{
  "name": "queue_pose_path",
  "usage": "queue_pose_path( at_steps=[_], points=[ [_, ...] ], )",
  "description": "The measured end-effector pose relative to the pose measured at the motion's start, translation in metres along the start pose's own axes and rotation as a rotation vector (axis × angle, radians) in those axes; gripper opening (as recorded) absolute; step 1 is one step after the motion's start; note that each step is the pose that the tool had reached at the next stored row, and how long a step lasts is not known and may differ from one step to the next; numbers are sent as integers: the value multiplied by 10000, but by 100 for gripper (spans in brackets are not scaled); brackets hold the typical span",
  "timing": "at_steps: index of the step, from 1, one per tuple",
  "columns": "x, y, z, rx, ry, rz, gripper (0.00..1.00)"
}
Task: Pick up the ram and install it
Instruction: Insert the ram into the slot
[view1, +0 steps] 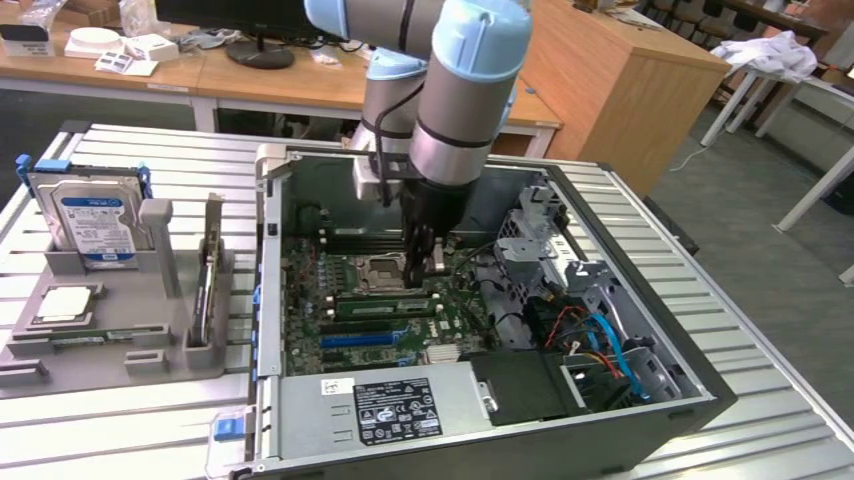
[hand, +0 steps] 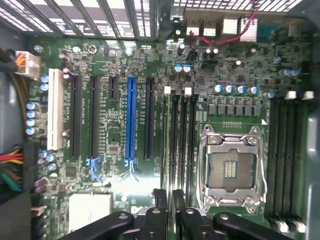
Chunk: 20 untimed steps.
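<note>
— Ribbed metal worktop (view1: 120, 430) is seen across the frame, with an open computer case (view1: 694, 395) set at the centre. What is held over it?

— The arm (view1: 461, 90) is seen hanging from the upper centre. Its jaws are placed over the motherboard (view1: 314, 330), just beside the processor socket (view1: 380, 272). They are mostly closed, with a small gap between them.

— And the ram?

— In a slot on the motherboard, beside the processor socket, the ram appears to be stood on edge, close to the jaws.
</note>
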<state>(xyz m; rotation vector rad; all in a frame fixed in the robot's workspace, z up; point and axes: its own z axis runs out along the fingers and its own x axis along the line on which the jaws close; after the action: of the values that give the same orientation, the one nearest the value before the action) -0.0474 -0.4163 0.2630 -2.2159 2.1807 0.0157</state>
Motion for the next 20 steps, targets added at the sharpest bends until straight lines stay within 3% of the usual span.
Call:
queue_pose_path(
  at_steps=[13, 20],
  points=[
    [-12, -25, -418, -7, 42, 0, 19],
    [-17, -37, -573, -13, 46, 2, 19]
  ],
)
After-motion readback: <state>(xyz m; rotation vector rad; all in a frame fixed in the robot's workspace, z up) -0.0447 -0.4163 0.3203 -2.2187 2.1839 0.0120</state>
